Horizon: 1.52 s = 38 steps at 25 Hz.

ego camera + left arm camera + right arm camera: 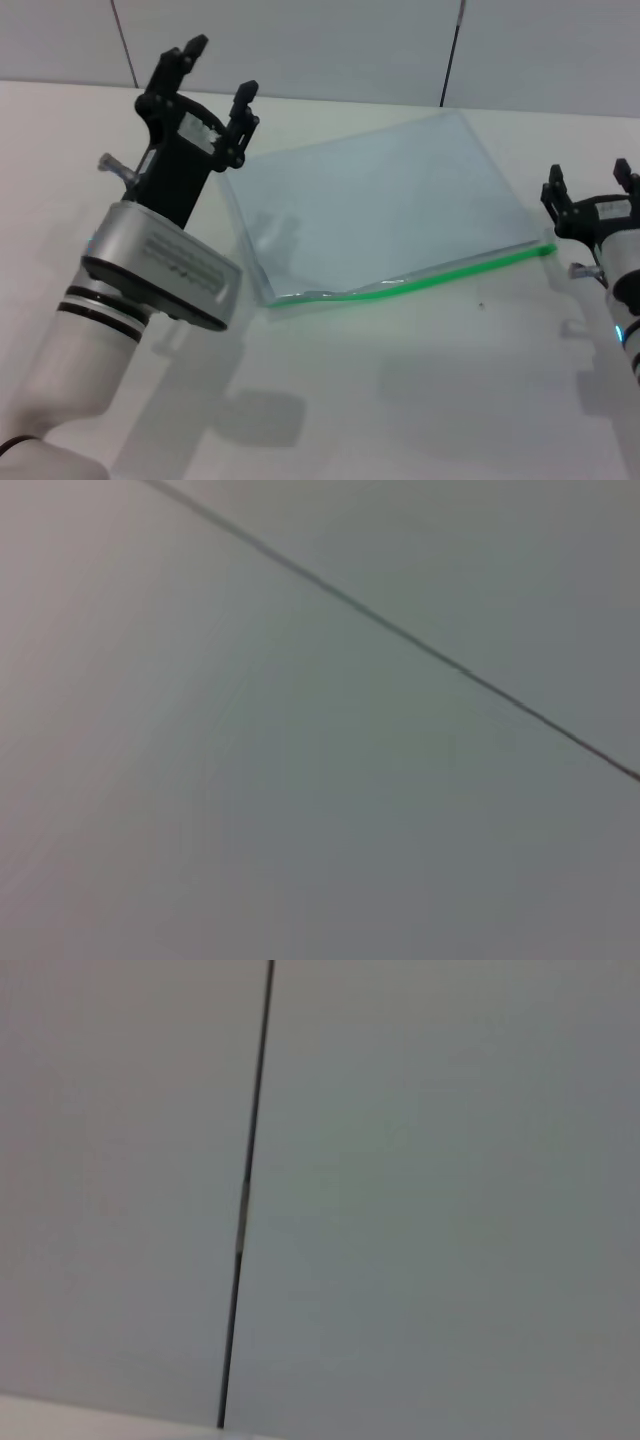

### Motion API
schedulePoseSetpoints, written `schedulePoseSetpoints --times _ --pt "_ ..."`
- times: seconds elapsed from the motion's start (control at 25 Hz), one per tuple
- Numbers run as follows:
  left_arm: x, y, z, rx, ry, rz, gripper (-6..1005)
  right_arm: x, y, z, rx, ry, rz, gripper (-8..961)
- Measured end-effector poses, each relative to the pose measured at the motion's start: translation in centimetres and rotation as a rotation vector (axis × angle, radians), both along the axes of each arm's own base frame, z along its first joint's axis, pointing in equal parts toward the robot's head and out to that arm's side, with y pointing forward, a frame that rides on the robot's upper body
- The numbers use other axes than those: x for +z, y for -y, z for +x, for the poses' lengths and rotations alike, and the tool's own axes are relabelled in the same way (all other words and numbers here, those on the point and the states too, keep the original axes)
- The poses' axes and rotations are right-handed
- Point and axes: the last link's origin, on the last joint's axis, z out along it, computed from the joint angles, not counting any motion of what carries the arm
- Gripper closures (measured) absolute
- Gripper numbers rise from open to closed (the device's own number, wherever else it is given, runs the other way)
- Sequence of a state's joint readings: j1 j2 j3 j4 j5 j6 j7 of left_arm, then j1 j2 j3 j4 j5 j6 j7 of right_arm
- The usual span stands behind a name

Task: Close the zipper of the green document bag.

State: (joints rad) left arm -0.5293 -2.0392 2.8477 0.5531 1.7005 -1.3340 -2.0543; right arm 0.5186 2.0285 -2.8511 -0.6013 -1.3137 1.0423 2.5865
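Head view: the bag (pixel 385 205) lies flat on the white surface (pixel 400 400), between the two arms, turned at an angle. Its zipper (pixel 440 272) runs along the near long edge, from the near-left corner up toward the right end. That edge looks wavy and slightly lifted near the left corner; the slider cannot be made out. The left tool (pixel 215 75) is raised above the surface just beside the bag's left short edge, its fingers spread apart with nothing between them. The right tool (pixel 590 182) sits low at the right border, just beside the zipper's right end, fingers also apart and empty.

Left wrist view: only a grey wall panel (pixel 300 780) crossed by a dark seam.

Right wrist view: the same kind of panel (pixel 450 1210) with a vertical seam.
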Motion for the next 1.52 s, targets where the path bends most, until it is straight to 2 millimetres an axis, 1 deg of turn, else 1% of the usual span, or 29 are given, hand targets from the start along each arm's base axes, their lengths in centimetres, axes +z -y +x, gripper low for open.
schedulePoseSetpoints --times 0.08,0.12,0.24,0.52,0.64,0.8,1.08,1.52 --pt "0.5 -0.2 -0.3 0.027 0.087 -0.001 314 0.1 -0.2 -0.2 -0.005 -0.027 0.009 188" --pt "0.5 -0.2 -0.3 0.027 0.087 -0.001 314 0.1 -0.4 -0.4 -0.006 -0.045 0.011 188" --pt "1.0 -0.5 -0.7 0.055 0.17 0.009 316 0.1 -0.6 -0.6 -0.008 -0.087 0.013 188" --pt "2.9 -1.6 -2.0 0.129 0.399 0.055 319 0.1 -1.3 -1.2 -0.004 -0.168 0.014 189" --pt "3.6 -1.9 -2.5 0.137 0.499 0.056 321 0.1 -1.5 -1.4 0.0 -0.177 0.014 189" --pt "4.0 -2.0 -3.2 0.139 0.582 0.038 321 0.2 -1.6 -1.5 0.001 -0.194 0.015 190" --pt "4.1 -2.0 -3.7 0.145 0.674 0.012 320 0.3 -1.9 -1.7 0.004 -0.235 0.018 190" --pt "3.8 -2.2 -4.1 0.165 0.709 -0.022 320 0.1 -2.1 -1.8 0.003 -0.234 0.006 193"
